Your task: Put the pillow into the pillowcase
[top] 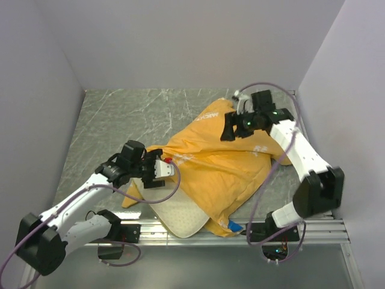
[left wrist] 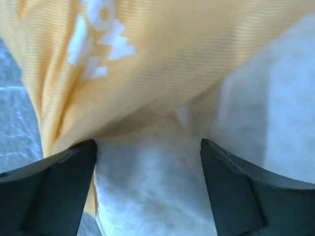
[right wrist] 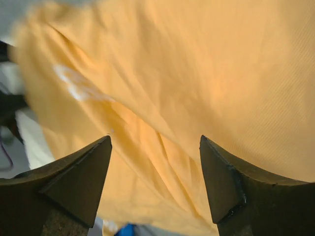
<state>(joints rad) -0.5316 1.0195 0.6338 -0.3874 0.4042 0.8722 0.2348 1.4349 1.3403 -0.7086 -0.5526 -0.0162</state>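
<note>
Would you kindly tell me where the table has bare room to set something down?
Free: the far-left stretch of the table, bordered by the left wall, back wall and pillowcase. Crowded: centre and right, where pillowcase and pillow lie.

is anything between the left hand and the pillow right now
Nothing visible. The left hand is open, and the bare white pillow shows straight between its fingers. The orange pillowcase covers only the part of the pillow farther ahead.

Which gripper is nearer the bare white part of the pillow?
The left gripper, beside the white pillow showing at the near edge; the right gripper is over plain orange pillowcase at the far end.
</note>
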